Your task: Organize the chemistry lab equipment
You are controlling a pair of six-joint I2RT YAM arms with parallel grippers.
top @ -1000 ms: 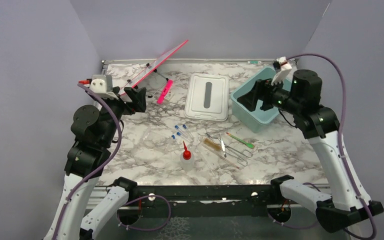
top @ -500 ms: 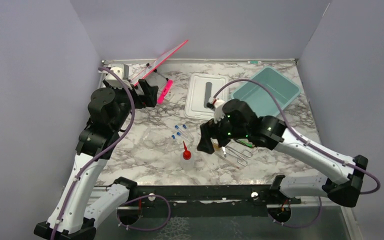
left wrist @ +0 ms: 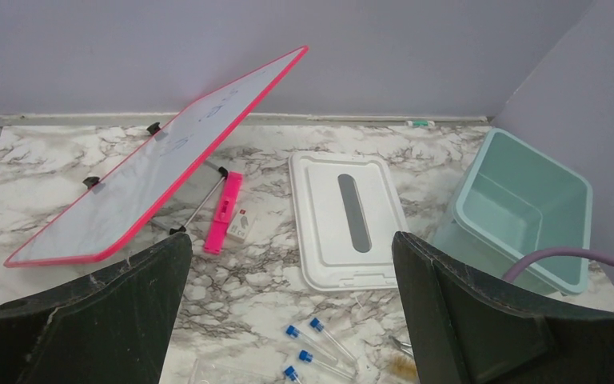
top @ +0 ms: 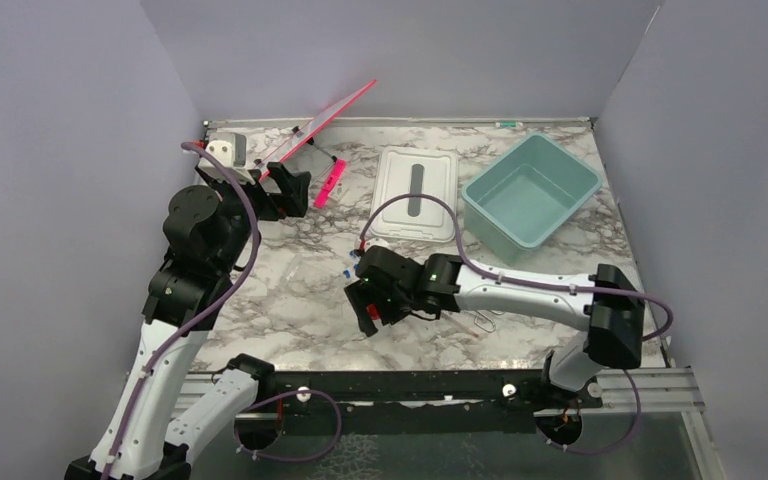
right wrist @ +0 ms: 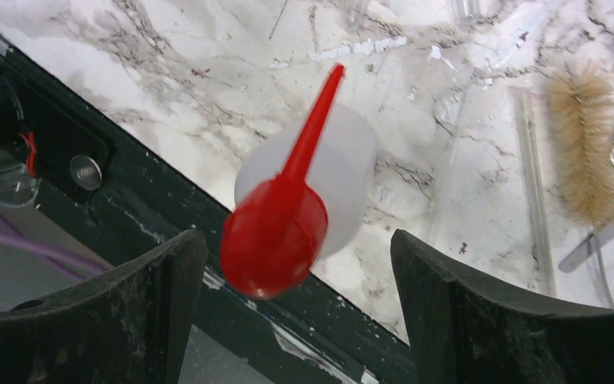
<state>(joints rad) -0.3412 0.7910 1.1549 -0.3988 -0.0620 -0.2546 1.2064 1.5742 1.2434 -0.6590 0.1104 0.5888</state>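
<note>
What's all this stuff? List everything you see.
Squeeze bottle: one, white with red nozzle, near front table edge.
Tubes: several, clear with blue caps, table centre.
Brush: one, tan bristles, beside the bottle.
Tweezers: one, metal, beside the brush.
Tub: one, teal, far right.
Lid: one, white, beside the tub.
Whiteboard: one, pink-edged, tilted, far left.
Table: one, marbled white.
Left end effector: one, black, open, near the whiteboard.
Right end effector: one, black, open, straddling the bottle.

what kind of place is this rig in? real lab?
Probably a staged robot test cell, not a working lab: a marble-look table boxed in by plain lilac walls, with lab props laid out on it, such as a squeeze bottle, blue-capped tubes and a brush.
</note>
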